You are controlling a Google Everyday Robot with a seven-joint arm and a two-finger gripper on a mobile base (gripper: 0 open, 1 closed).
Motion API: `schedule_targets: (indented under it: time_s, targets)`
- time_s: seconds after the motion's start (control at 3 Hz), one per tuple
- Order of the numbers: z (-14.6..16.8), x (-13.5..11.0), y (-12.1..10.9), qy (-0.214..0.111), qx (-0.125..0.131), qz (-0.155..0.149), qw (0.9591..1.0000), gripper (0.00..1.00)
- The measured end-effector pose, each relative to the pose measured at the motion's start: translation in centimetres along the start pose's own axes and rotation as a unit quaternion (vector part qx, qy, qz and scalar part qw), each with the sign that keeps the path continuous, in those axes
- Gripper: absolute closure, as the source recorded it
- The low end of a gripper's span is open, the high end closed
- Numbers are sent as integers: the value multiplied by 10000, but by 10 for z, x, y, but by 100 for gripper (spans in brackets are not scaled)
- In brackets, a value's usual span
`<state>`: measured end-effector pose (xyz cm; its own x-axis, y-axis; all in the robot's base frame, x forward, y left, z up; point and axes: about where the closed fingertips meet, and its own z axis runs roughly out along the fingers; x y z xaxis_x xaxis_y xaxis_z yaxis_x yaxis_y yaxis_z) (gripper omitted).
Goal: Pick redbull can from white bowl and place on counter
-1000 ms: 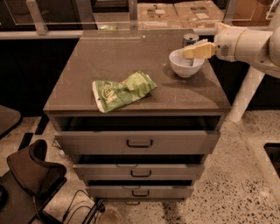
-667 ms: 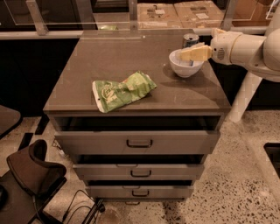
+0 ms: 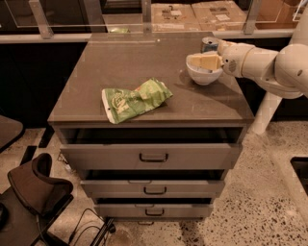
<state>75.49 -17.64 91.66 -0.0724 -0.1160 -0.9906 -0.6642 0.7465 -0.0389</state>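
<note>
The end effector [image 3: 204, 61] sits low over the white bowl [image 3: 204, 78], its pale cream tip pointing left across the bowl's open mouth. How far open it is cannot be told from this view, nor whether it has hold of anything. Behind it, a white arm [image 3: 269, 65] runs off to the right edge of the view in thick rounded segments.

Just beyond the end effector, at the far side of the bowl, the redbull can [image 3: 210, 44] shows only its upper part: a silver top and a band of blue. It stands upright, close against the end effector. Its lower part is hidden, so it is unclear whether it stands inside the bowl or right behind it.

The bowl rests near the right edge of the grey-brown surface [image 3: 134, 62]. Well apart from it, toward the front and left of centre, a crumpled green snack bag [image 3: 135, 100] lies flat.

Below the surface, the grey cabinet has three drawers with dark handles; the top drawer [image 3: 153, 156] is pulled out slightly, leaving a dark gap above its front. A dark chair [image 3: 33, 190] stands on the speckled floor [image 3: 269, 206] at the lower left. Cardboard boxes [image 3: 192, 14] lie behind the cabinet, past a glass barrier.
</note>
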Motion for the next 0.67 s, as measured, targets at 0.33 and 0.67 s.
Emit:
schedule_targets:
  time_s: [0.33,0.67]
  targets:
    - [2,0,2,3,-24,0,10000,46]
    - [5,0,4,2,-47,2,10000,69]
